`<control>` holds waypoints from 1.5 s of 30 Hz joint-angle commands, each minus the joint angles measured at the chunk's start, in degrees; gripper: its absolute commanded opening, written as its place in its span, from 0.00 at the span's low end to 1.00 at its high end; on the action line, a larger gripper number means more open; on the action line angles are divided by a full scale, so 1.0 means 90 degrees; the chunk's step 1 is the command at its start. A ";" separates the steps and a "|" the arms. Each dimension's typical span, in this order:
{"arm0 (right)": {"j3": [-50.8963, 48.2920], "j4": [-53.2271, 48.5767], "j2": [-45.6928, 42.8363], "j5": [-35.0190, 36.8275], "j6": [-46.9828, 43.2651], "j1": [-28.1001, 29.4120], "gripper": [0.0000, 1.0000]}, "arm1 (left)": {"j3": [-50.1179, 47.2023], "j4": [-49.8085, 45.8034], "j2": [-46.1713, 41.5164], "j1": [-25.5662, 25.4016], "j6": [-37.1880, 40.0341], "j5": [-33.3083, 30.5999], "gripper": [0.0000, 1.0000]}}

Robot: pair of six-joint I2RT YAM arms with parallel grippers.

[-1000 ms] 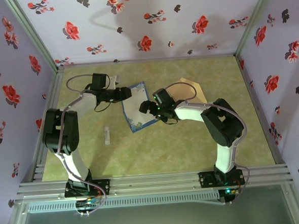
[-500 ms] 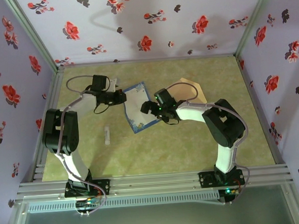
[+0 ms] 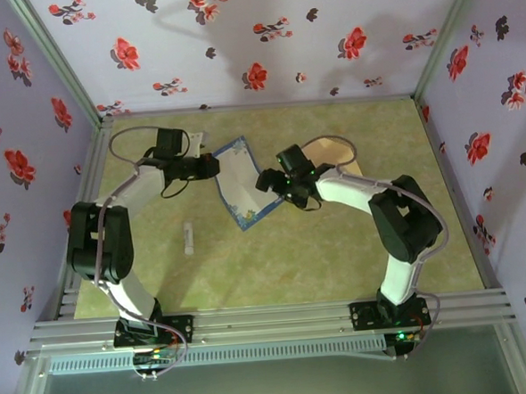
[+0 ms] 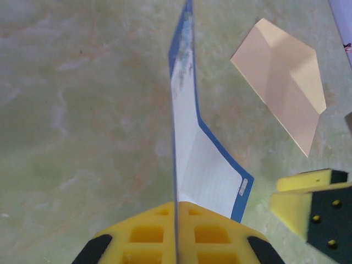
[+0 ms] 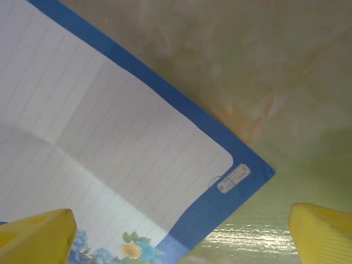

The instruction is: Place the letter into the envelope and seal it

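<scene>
Moved: your left arm, only slightly; left tool [image 3: 211, 167] clamps the letter [image 3: 244, 187] by its edge, sheet raised edgewise. Right arm: elbow bent, right tool [image 3: 265, 181] spread wide above the letter's corner. Beyond that tool: envelope [image 3: 330, 146], flat on the counter [image 3: 294, 266].

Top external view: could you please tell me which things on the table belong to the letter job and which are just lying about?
Belonging to the job:
- the letter, its edge clamped in the left gripper
- the envelope, lying flat beyond the letter
- the right gripper, open over the letter's corner

Just lying about:
- the small white stick, apart from both
</scene>
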 commanded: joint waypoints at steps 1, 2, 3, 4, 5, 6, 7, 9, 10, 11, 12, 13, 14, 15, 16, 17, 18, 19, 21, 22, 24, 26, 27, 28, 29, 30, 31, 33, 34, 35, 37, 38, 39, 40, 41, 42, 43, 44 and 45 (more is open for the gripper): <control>0.0949 -0.1132 -0.0356 -0.0011 -0.0063 -0.0140 1.00 | -0.0162 -0.0014 -0.0343 -0.0039 0.0411 -0.0091 0.00; 0.1200 -0.1325 -0.0361 -0.0072 -0.0092 -0.0168 1.00 | -0.0192 0.0015 -0.0386 -0.0078 0.0481 -0.0097 0.00; 0.1447 -0.1512 -0.0358 -0.0107 -0.0105 -0.0188 0.99 | -0.0229 0.0041 -0.0431 -0.0111 0.0557 -0.0109 0.00; 0.1709 -0.1702 -0.0352 -0.0159 -0.0108 -0.0217 1.00 | -0.0267 0.0056 -0.0482 -0.0173 0.0676 -0.0160 0.00; 0.1953 -0.1887 -0.0320 -0.0219 -0.0084 -0.0252 1.00 | -0.0313 0.0074 -0.0547 -0.0245 0.0791 -0.0280 0.00; 0.2150 -0.2048 -0.0281 -0.0278 -0.0038 -0.0285 0.99 | -0.0353 0.0091 -0.0605 -0.0319 0.0891 -0.0412 0.00; 0.2375 -0.2192 -0.0213 -0.0381 0.0014 -0.0332 0.99 | -0.0425 0.0129 -0.0674 -0.0412 0.1000 -0.0572 0.00; 0.2774 -0.2409 -0.0044 -0.0642 0.0120 -0.0412 0.99 | -0.0553 0.0215 -0.0800 -0.0594 0.1215 -0.0889 0.00; 0.3013 -0.2555 0.0070 -0.0745 0.0137 -0.0434 0.99 | -0.0615 0.0258 -0.0863 -0.0705 0.1316 -0.1078 0.00; 0.3269 -0.2714 0.0180 -0.0795 0.0124 -0.0445 0.99 | -0.0670 0.0303 -0.0925 -0.0806 0.1397 -0.1258 0.00; 0.3503 -0.2892 0.0294 -0.0818 0.0087 -0.0444 0.99 | -0.0705 0.0324 -0.0980 -0.0897 0.1579 -0.1459 0.00; 0.3757 -0.3128 0.0449 -0.0844 0.0051 -0.0444 0.99 | -0.0753 0.0357 -0.1047 -0.1008 0.1702 -0.1676 0.00; 0.4045 -0.3384 0.0595 -0.0872 -0.0014 -0.0454 0.99 | -0.0801 0.0396 -0.1114 -0.1112 0.1815 -0.1874 0.00; 0.4247 -0.3581 0.0740 -0.0907 -0.0062 -0.0465 0.99 | -0.0840 0.0431 -0.1168 -0.1196 0.1906 -0.2040 0.00; 0.4451 -0.3781 0.0891 -0.1002 -0.0092 -0.0490 0.99 | -0.0880 0.0471 -0.1223 -0.1289 0.2003 -0.2208 0.00; 0.4623 -0.3976 0.1030 -0.1142 -0.0078 -0.0517 1.00 | -0.0913 0.0504 -0.1276 -0.1400 0.2114 -0.2374 0.00; 0.4738 -0.4070 0.1125 -0.1291 -0.0091 -0.0546 0.99 | -0.0951 0.0531 -0.1329 -0.1481 0.2224 -0.2518 0.00; 0.4854 -0.4167 0.1230 -0.1410 -0.0097 -0.0569 0.99 | -0.0989 0.0554 -0.1382 -0.1572 0.2330 -0.2648 0.00; 0.5052 -0.4367 0.1371 -0.1464 -0.0143 -0.0580 0.98 | -0.1037 0.0568 -0.1452 -0.1761 0.2579 -0.2895 0.00; 0.5142 -0.4453 0.1424 -0.1497 -0.0164 -0.0578 0.98 | -0.1061 0.0566 -0.1484 -0.1862 0.2703 -0.3059 0.00; 0.5373 -0.4697 0.1594 -0.1560 -0.0207 -0.0582 0.97 | -0.1106 0.0570 -0.1537 -0.2034 0.2909 -0.3317 0.00; 0.5563 -0.4898 0.1744 -0.1618 -0.0253 -0.0581 0.96 | -0.1140 0.0565 -0.1570 -0.2197 0.3083 -0.3497 0.00; 0.5587 -0.4913 0.1781 -0.1654 -0.0243 -0.0581 0.95 | -0.1150 0.0561 -0.1575 -0.2262 0.3166 -0.3565 0.00; 0.5593 -0.4908 0.1802 -0.1666 -0.0218 -0.0581 0.94 | -0.1160 0.0548 -0.1579 -0.2351 0.3249 -0.3645 0.00; 0.5602 -0.4893 0.1817 -0.1671 -0.0200 -0.0581 0.93 | -0.1170 0.0547 -0.1570 -0.2427 0.3320 -0.3753 0.00; 0.5598 -0.4879 0.1831 -0.1684 -0.0188 -0.0582 0.93 | -0.1170 0.0537 -0.1556 -0.2481 0.3368 -0.3828 0.00; 0.5602 -0.4868 0.1849 -0.1697 -0.0177 -0.0574 0.92 | -0.1177 0.0535 -0.1553 -0.2540 0.3407 -0.3900 0.00; 0.5603 -0.4868 0.1904 -0.1728 -0.0161 -0.0572 0.90 | -0.1180 0.0546 -0.1531 -0.2640 0.3474 -0.3985 0.00; 0.5596 -0.4861 0.1949 -0.1766 -0.0138 -0.0564 0.90 | -0.1180 0.0546 -0.1508 -0.2688 0.3508 -0.4039 0.00; 0.5593 -0.4851 0.1989 -0.1790 -0.0122 -0.0553 0.88 | -0.1170 0.0554 -0.1496 -0.2741 0.3532 -0.4084 0.00; 0.5593 -0.4797 0.2052 -0.1812 -0.0079 -0.0525 0.85 | -0.1165 0.0565 -0.1474 -0.2825 0.3607 -0.4164 0.00; 0.5590 -0.4757 0.2077 -0.1829 -0.0060 -0.0504 0.85 | -0.1155 0.0566 -0.1465 -0.2870 0.3642 -0.4199 0.00; 0.5595 -0.4714 0.2120 -0.1849 -0.0040 -0.0495 0.83 | -0.1150 0.0551 -0.1456 -0.2906 0.3678 -0.4244 0.00; 0.5602 -0.4702 0.2153 -0.1875 -0.0016 -0.0479 0.82 | -0.1141 0.0546 -0.1432 -0.2946 0.3725 -0.4277 0.00; 0.5601 -0.4676 0.2187 -0.1894 0.0002 -0.0474 0.80 | -0.1141 0.0537 -0.1422 -0.2973 0.3759 -0.4321 0.00; 0.5593 -0.4660 0.2224 -0.1909 0.0013 -0.0465 0.79 | -0.1131 0.0514 -0.1412 -0.3016 0.3795 -0.4353 0.00; 0.5593 -0.4640 0.2246 -0.1924 0.0030 -0.0457 0.77 | -0.1122 0.0507 -0.1404 -0.3047 0.3827 -0.4417 0.00; 0.5588 -0.4621 0.2273 -0.1939 0.0049 -0.0447 0.74 | -0.1121 0.0498 -0.1387 -0.3074 0.3844 -0.4475 0.01; 0.5593 -0.4615 0.2288 -0.1947 0.0056 -0.0435 0.72 | -0.1121 0.0487 -0.1378 -0.3087 0.3864 -0.4513 0.01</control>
